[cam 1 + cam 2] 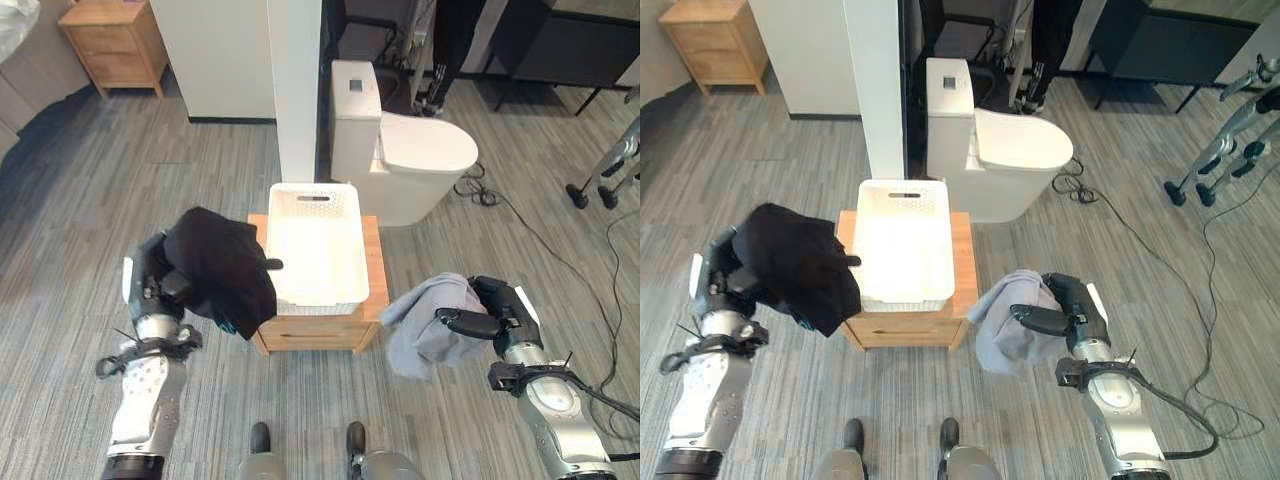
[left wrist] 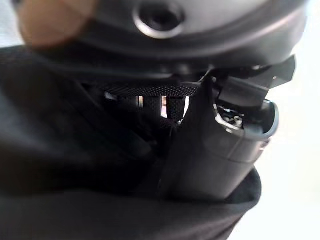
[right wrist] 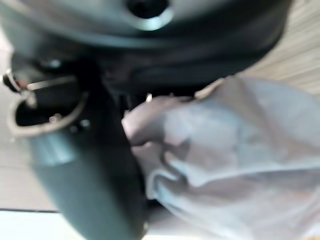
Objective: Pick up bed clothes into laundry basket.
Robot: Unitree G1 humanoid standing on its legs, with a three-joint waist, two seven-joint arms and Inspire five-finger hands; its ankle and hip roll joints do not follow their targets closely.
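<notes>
Left hand (image 1: 160,280) around black garment (image 1: 225,265); right hand (image 1: 495,310) gripping grey cloth (image 1: 430,325).

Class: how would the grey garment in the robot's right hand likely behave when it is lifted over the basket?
The grey garment hangs in loose folds from the right hand, so it is probably floppy and light. Its dangling end might catch the white basket rim.
</notes>
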